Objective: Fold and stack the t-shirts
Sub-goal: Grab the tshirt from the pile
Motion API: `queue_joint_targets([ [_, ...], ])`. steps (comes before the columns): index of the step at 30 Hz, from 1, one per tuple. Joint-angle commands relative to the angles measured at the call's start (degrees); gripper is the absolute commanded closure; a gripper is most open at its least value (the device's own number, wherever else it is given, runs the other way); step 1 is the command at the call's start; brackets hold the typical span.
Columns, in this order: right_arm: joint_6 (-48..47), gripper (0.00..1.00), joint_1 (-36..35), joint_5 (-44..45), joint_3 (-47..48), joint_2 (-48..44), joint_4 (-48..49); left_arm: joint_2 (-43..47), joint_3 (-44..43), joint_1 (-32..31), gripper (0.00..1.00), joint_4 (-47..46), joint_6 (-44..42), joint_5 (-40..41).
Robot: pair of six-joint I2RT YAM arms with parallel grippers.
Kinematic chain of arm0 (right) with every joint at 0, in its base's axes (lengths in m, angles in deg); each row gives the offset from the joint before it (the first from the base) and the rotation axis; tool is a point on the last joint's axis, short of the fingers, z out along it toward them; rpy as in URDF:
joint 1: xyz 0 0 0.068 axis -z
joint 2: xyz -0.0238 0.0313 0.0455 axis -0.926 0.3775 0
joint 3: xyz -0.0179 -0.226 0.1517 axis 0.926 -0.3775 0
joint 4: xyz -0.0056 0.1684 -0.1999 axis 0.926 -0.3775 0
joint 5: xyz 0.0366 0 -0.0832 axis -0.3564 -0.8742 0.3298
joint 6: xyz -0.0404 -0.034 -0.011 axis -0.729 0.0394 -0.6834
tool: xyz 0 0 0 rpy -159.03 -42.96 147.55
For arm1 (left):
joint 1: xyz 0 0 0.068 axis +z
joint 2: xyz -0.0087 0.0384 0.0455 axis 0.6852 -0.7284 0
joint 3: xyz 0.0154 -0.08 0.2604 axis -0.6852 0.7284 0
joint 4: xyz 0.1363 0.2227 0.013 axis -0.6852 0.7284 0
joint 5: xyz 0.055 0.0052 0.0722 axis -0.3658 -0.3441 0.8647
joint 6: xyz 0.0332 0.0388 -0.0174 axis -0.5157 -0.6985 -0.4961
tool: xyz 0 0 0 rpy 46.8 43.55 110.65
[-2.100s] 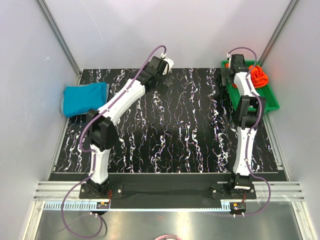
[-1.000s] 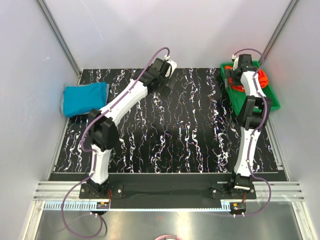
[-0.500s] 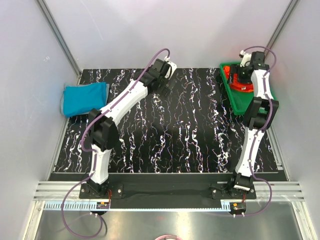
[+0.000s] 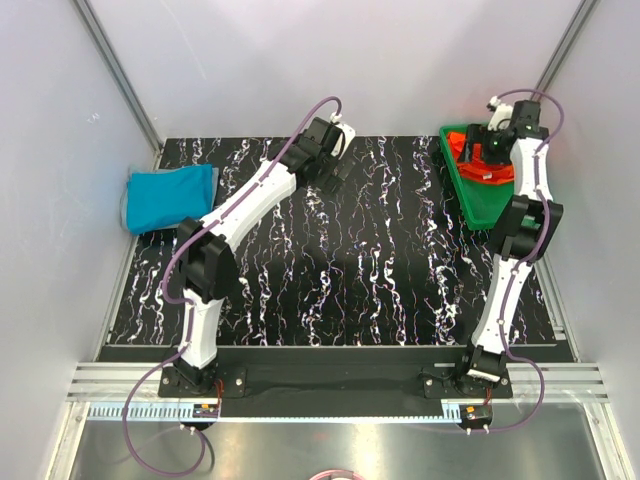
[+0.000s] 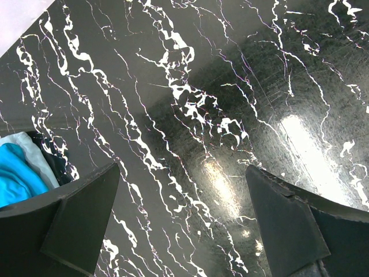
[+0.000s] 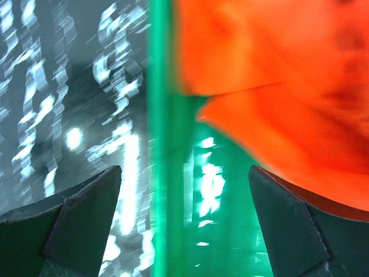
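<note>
Our open right gripper (image 6: pixel 184 222) has swung over the orange-red t-shirt (image 6: pixel 277 75) in the green tray (image 6: pixel 158 115), ready for pickup; left gripper (image 5: pixel 184 222) idles open.

Lab robot cell: white panels (image 4: pixel 330 60), aluminium rails (image 4: pixel 110 381)

a black tabletop (image 4: pixel 340 260) with a white-veined marble pattern carries a folded teal-blue cloth t-shirt (image 4: pixel 170 195) lying flat at its far left edge, and a rigid green plastic tray (image 4: pixel 485 205) sitting askew at its far right corner, well apart from the shirt.
</note>
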Motion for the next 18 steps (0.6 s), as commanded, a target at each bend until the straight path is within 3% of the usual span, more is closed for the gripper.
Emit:
queue_joint_targets([
  [1,0.8,0.00,1.5,9.5,3.9,-1.2,6.6,1.4,-0.3,-0.3,0.01,-1.7,-0.9,0.4],
  [5,-1.5,0.00,1.9,23.8,4.1,-0.3,11.9,1.5,-0.3,-0.4,0.01,-1.8,-1.1,0.5],
  [11,-4.6,0.00,2.1,29.4,7.3,5.1,13.0,1.4,-0.5,-1.1,0.01,-1.7,-1.2,0.5],
  [18,-10.0,0.00,2.1,36.9,3.9,8.8,16.1,2.0,0.4,-1.4,0.01,-1.7,-1.8,1.2],
])
